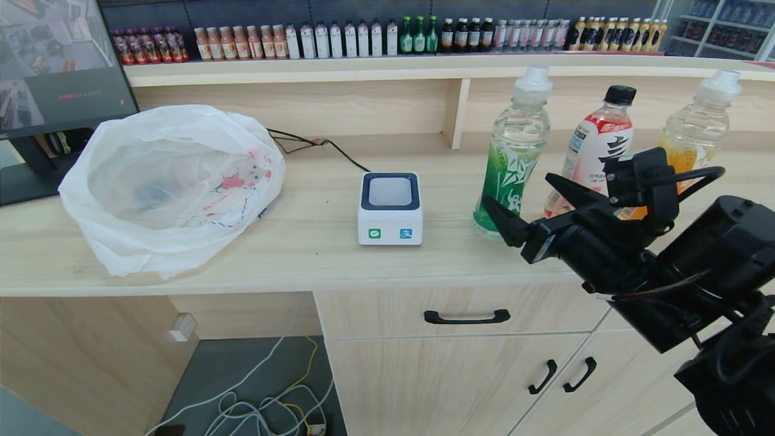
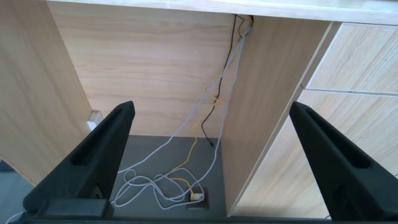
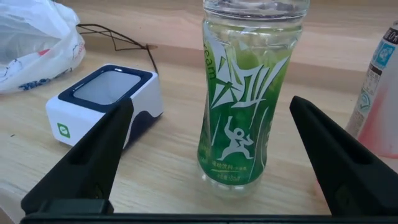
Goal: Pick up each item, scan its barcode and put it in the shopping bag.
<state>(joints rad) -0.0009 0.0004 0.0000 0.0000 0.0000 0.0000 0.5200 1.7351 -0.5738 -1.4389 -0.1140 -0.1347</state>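
Three bottles stand at the right of the wooden counter [image 1: 290, 242]: a green-labelled bottle [image 1: 514, 154] [image 3: 245, 93], a red-and-white-labelled bottle [image 1: 593, 148] [image 3: 379, 87] and an orange-drink bottle [image 1: 696, 136]. A white barcode scanner [image 1: 390, 208] [image 3: 106, 102] sits mid-counter. The white shopping bag [image 1: 172, 181] [image 3: 37, 43] lies open at the left. My right gripper [image 1: 528, 203] [image 3: 211, 162] is open, just in front of the green bottle, which stands between its fingers in the right wrist view. My left gripper [image 2: 211, 165] is open below the counter, facing the floor cables.
A monitor [image 1: 57, 60] stands at the far left behind the bag. A black cable [image 1: 321, 145] runs along the counter behind the scanner. A raised shelf [image 1: 424, 66] backs the counter. Drawers with black handles [image 1: 466, 317] sit below; loose cables [image 2: 168, 180] lie on the floor.
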